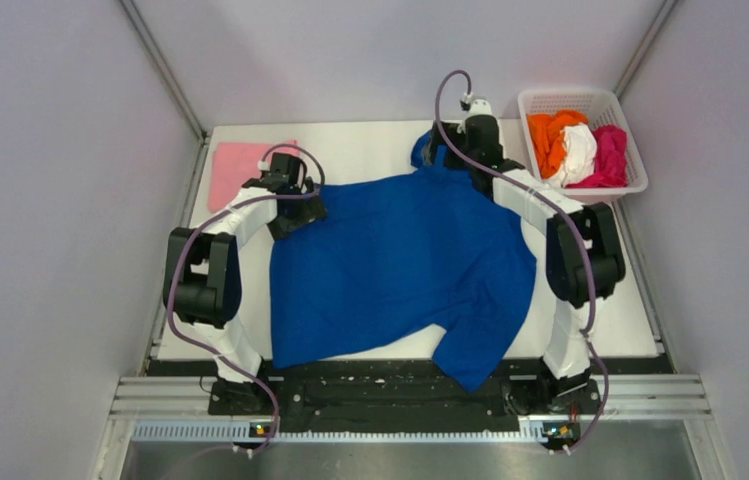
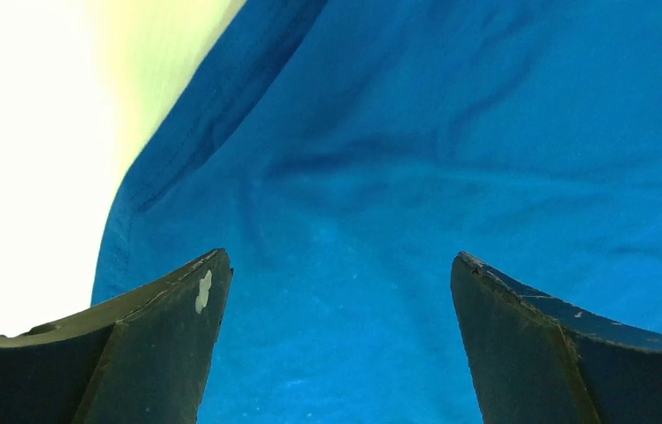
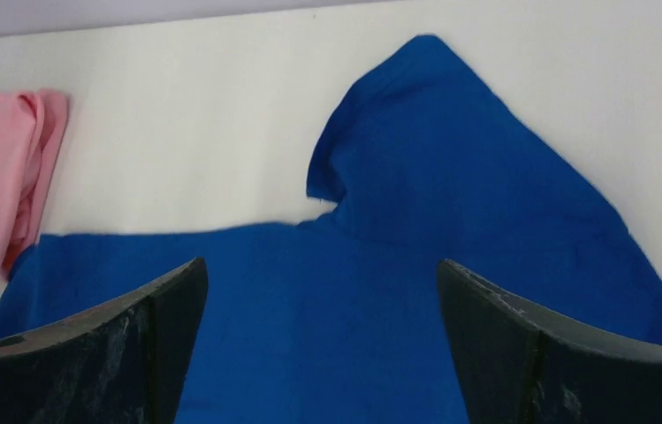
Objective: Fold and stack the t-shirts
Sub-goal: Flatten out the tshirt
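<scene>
The royal-blue t-shirt (image 1: 400,260) lies spread flat over the middle of the white table (image 1: 370,150), with one sleeve hanging over the near edge and one sleeve (image 3: 451,150) pointing toward the back. Its panda print does not show. My left gripper (image 1: 297,212) is open over the shirt's back left corner, and its wrist view shows blue cloth (image 2: 415,159) between the spread jaws of the gripper (image 2: 340,256). My right gripper (image 1: 442,150) is open over the shirt's back edge by the far sleeve; in its own wrist view the gripper (image 3: 320,262) holds nothing. A folded light pink t-shirt (image 1: 240,170) lies at the back left and also shows in the right wrist view (image 3: 0,185).
A white lattice basket (image 1: 535,100) stands at the back right corner, holding crumpled orange (image 1: 553,135), white (image 1: 580,150) and magenta (image 1: 610,155) t-shirts. Grey walls close in the table on three sides. A black rail with the arm bases runs along the near edge.
</scene>
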`<action>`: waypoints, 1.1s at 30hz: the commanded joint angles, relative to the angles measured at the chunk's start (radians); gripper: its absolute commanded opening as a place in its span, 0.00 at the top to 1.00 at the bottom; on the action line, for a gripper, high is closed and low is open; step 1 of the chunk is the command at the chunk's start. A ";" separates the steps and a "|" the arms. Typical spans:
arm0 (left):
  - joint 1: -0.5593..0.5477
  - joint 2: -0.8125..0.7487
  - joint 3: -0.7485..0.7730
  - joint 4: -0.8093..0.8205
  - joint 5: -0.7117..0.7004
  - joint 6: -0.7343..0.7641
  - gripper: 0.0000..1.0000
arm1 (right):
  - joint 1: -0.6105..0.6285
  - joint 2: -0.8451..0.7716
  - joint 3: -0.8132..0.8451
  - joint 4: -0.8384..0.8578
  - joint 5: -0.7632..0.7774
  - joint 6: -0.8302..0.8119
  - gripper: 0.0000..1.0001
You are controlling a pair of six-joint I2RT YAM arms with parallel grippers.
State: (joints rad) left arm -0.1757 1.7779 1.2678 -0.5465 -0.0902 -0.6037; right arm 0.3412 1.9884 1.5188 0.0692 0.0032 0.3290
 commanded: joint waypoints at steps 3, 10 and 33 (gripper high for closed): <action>0.006 -0.032 -0.040 0.056 0.055 -0.011 0.01 | 0.021 -0.169 -0.301 0.009 0.027 0.070 0.01; 0.007 0.057 0.013 0.086 0.085 -0.014 0.01 | 0.000 -0.179 -0.417 -0.015 0.094 0.093 0.01; 0.067 0.713 0.932 -0.106 0.191 0.025 0.01 | -0.197 0.109 -0.124 -0.119 0.077 0.076 0.01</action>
State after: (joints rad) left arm -0.1127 2.4077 2.0846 -0.6136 0.0822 -0.6003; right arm 0.1738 2.0293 1.3075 0.0257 0.0555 0.4603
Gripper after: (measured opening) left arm 0.987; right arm 0.986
